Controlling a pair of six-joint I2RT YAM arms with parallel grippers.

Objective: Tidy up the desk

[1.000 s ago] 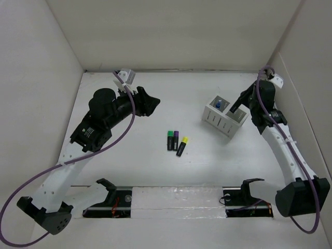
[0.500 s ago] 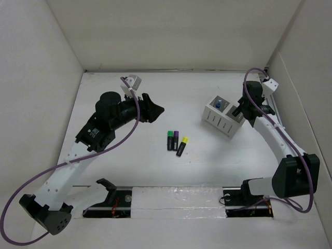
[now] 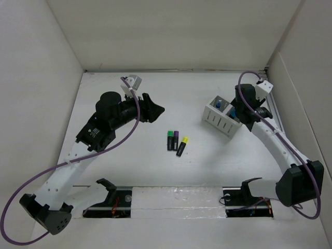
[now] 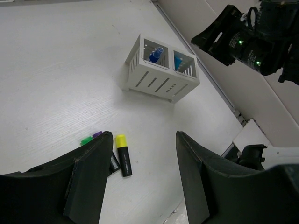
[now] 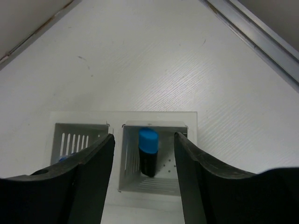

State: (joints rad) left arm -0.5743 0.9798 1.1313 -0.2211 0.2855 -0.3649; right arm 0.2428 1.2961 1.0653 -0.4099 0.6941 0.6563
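White-walled worktop (image 3: 129, 166) filling frame. Upper right, right end effector (image 5: 144, 137) closing above organiser (image 3: 224, 120), having released blue-capped marker (image 5: 148, 151) into compartment. Left end effector (image 4: 144, 135) hanging apart, empty. Three highlighters (image 3: 176, 141) waiting at centre.

Built alike: left arm (image 3: 78, 155) and right arm (image 3: 275, 142), white shells on the long links, matte black at joints and wrists. Trailed by a thin purple cable (image 3: 32, 179) each. Capped with a small white box (image 3: 134, 81) at 11 o'clock, another at 2. Tipped with broad black fingers on left gripper (image 4: 143, 140) and right gripper (image 5: 143, 137). Lit by green dots (image 4: 240, 42) on the right wrist.
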